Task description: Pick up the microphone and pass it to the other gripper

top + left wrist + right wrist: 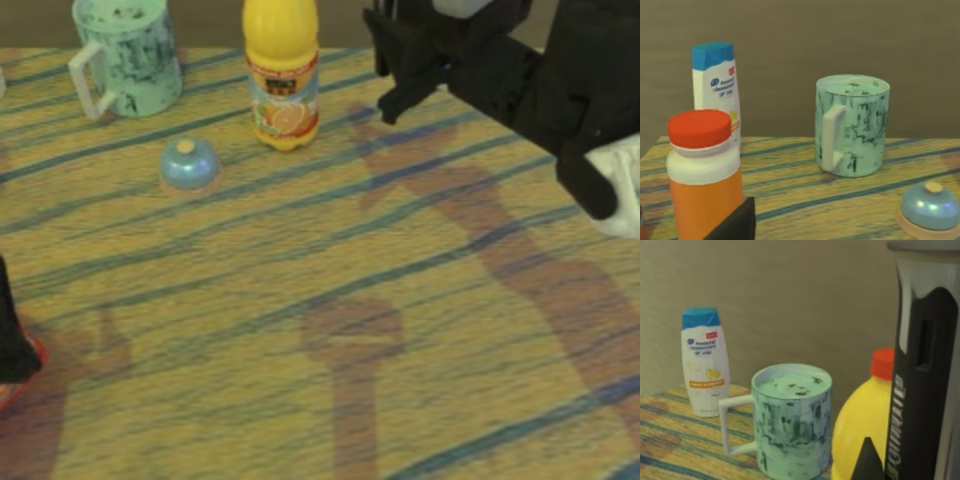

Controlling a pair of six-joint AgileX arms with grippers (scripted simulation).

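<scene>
The microphone (925, 390) fills the near side of the right wrist view, standing upright with its black lettered handle below a grey head. My right gripper (388, 78) hangs high over the table's far right, near the orange juice bottle (282, 75), and is shut on the microphone. One fingertip (867, 462) shows beside the handle. In the top view the arm hides most of the microphone. The other gripper, my left one (10, 330), sits at the table's left edge, open and holding nothing, with one fingertip (737, 222) showing.
A green mug (125, 55) stands at the far left and a blue bell (189, 165) lies in front of it. A blue-and-white tube (715, 85) and an orange bottle with a red cap (702, 185) stand close by the left gripper.
</scene>
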